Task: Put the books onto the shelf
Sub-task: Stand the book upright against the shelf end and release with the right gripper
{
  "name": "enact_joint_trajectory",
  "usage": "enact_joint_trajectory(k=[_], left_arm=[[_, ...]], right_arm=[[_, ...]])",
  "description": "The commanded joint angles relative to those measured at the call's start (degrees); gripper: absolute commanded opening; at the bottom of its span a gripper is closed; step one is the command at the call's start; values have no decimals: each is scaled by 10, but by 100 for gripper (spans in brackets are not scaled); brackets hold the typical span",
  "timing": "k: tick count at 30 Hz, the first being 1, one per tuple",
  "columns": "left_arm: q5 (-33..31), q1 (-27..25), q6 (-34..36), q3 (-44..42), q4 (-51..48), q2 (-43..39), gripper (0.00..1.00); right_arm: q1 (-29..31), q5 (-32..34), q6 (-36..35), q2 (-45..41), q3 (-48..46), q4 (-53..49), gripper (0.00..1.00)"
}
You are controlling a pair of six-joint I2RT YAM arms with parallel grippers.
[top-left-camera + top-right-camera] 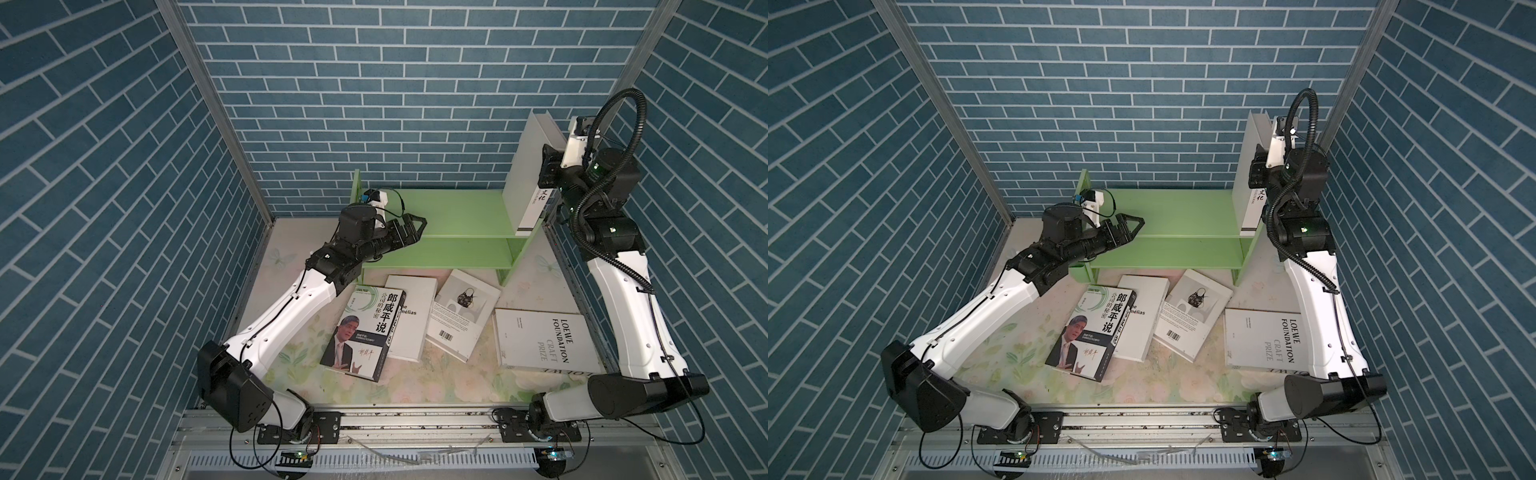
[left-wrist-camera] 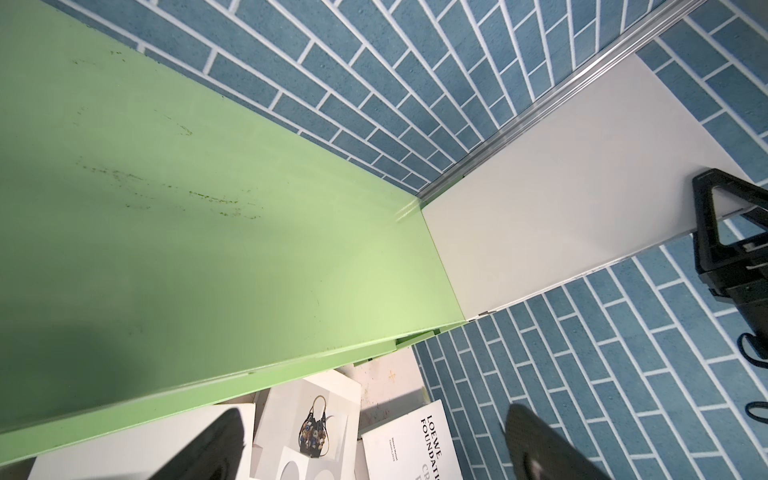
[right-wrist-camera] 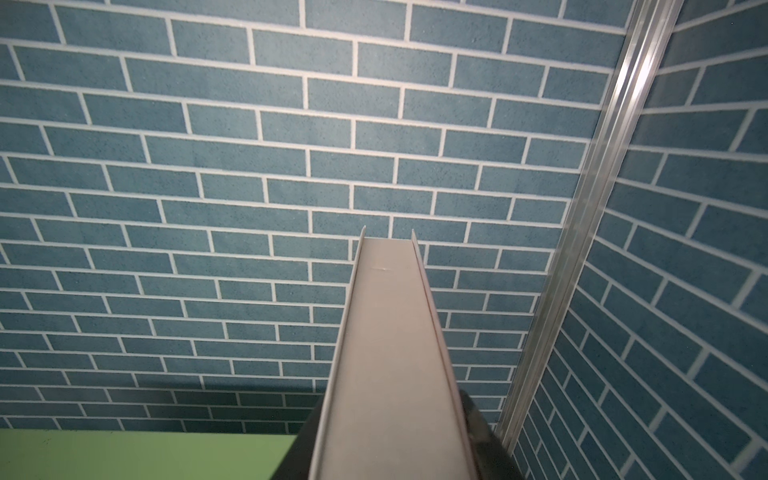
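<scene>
Right gripper (image 1: 547,166) clamped on upright white book (image 1: 524,166) at right end of shelf (image 1: 457,212) top, left gripper (image 1: 420,226) spread wide and empty above shelf's left part, four more books (image 1: 540,336) flat on counter (image 1: 415,386) before shelf

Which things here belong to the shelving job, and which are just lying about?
Job: green shelf; tall white book held upright on it by the right hand; four books lying in front of it: portrait book, plain white book, handbag book, Loewe book.
Not part of it: brick walls, flowered tabletop, front rail.
</scene>
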Motion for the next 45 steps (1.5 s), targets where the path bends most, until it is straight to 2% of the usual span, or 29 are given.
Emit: enact_joint_trajectory(k=[1,7,10,20,24,30,37,41,45], left_arm=[[-2,-3,3,-5,7,-3,100],[2,-3,4,-1,9,2,100],[4,-3,4,0,8,4,100],[11,-3,3,4,7,8,100],[16,-3,3,3,6,7,100],[23,-3,5,4,8,8,100],[34,-2,9,9,4,6,100],[37,-1,26,23,-17,1,100],[30,2,35,22,-31,-14,100]], right_arm=[[-9,11,-57,24,-18,-81,42],[-9,18,-53,14,-23,-69,71],[-9,21,-52,11,-21,-69,76],[-9,33,-41,-12,-31,-64,85],[-9,40,-38,-29,-39,-64,95],[-9,45,-32,-52,-43,-71,99],[-9,52,-19,-87,-40,-85,99],[-9,48,26,-106,-17,-151,98],[-9,54,104,-163,-45,-199,97]])
